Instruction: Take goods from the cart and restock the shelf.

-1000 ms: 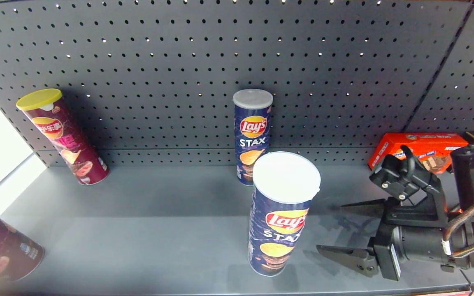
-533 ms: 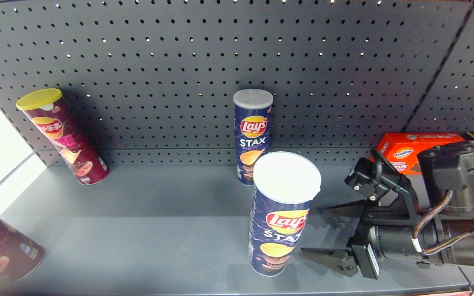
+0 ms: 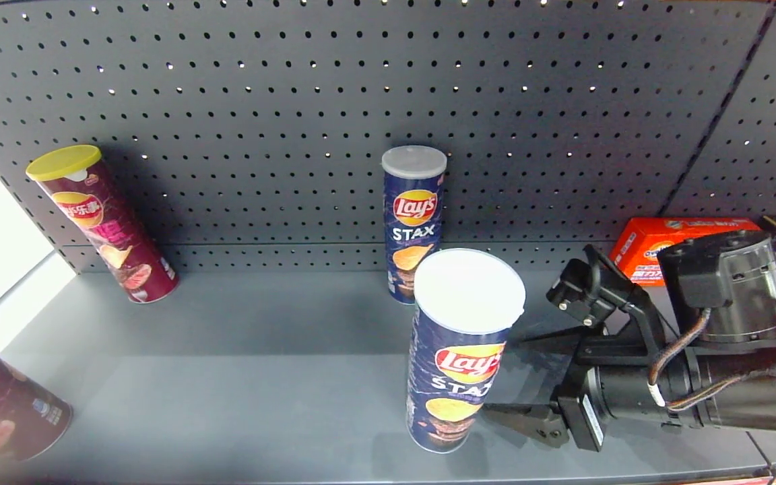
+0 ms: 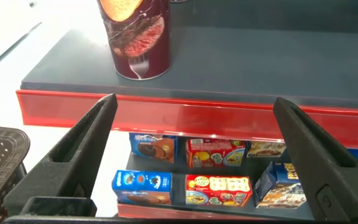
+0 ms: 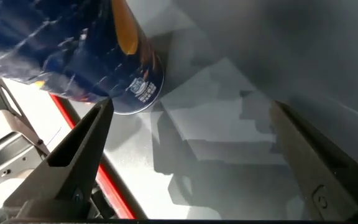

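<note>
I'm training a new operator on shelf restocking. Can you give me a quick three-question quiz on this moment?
1. True or false: the right gripper is shut on the front blue can.
2. What stands behind that can, by the back wall of the shelf? A) another blue can; B) a bottle; C) a basket.
3. Fill in: the maroon can by the back wall has a ____ lid.
Key: 1 false, it is open; 2 A; 3 yellow.

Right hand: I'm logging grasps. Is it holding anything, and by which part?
Nothing. The right hand is open beside the front blue can, not clamped on it.
</note>
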{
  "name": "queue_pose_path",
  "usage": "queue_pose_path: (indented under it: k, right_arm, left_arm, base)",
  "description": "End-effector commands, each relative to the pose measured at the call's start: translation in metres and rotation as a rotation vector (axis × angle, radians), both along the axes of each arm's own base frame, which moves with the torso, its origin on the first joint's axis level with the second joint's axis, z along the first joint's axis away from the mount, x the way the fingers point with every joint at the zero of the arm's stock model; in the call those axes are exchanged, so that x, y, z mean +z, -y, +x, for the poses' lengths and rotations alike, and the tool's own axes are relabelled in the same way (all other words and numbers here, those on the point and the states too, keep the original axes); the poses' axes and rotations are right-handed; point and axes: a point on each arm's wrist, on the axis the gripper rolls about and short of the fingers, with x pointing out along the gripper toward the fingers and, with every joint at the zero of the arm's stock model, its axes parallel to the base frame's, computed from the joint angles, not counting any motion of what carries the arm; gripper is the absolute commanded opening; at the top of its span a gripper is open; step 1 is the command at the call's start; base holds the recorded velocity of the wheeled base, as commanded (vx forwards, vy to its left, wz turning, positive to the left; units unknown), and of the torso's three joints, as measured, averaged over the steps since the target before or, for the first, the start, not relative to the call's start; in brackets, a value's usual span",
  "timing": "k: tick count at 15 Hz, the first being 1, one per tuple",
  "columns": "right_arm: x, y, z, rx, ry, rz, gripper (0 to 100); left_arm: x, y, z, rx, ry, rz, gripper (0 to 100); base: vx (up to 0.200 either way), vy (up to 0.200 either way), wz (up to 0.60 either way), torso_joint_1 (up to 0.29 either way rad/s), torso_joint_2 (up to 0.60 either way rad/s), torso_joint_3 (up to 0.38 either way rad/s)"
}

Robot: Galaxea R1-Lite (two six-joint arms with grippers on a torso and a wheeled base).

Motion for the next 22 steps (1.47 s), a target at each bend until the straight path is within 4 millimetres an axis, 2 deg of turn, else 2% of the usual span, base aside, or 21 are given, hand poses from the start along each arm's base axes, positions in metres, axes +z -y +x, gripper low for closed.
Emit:
queue_pose_path:
  k: [1, 7, 16, 22]
  right_arm:
    - [-0.001, -0.001, 0.001, 0.000, -0.001, -0.001, 100]
    - [-0.004, 0.005, -0.006, 0.000, -0.006, -0.005, 100]
    - [-0.008, -0.014, 0.011, 0.018, -0.015, -0.015, 100]
    - [-0.008, -0.015, 0.012, 0.017, -0.016, -0.016, 100]
  left_arm:
    - [0.000, 0.000, 0.000, 0.001, 0.000, -0.001, 100]
    - [0.000, 0.000, 0.000, 0.001, 0.000, -0.001, 100]
    - [0.000, 0.000, 0.000, 0.001, 0.000, -0.001, 100]
    - [0.000, 0.000, 0.000, 0.001, 0.000, -0.001, 100]
  base:
    - [0.000, 0.000, 0.00, 0.000, 0.00, 0.000]
    - [0.000, 0.000, 0.00, 0.000, 0.00, 0.000]
    - [0.000, 0.000, 0.00, 0.000, 0.00, 0.000]
    - [0.000, 0.000, 0.00, 0.000, 0.00, 0.000]
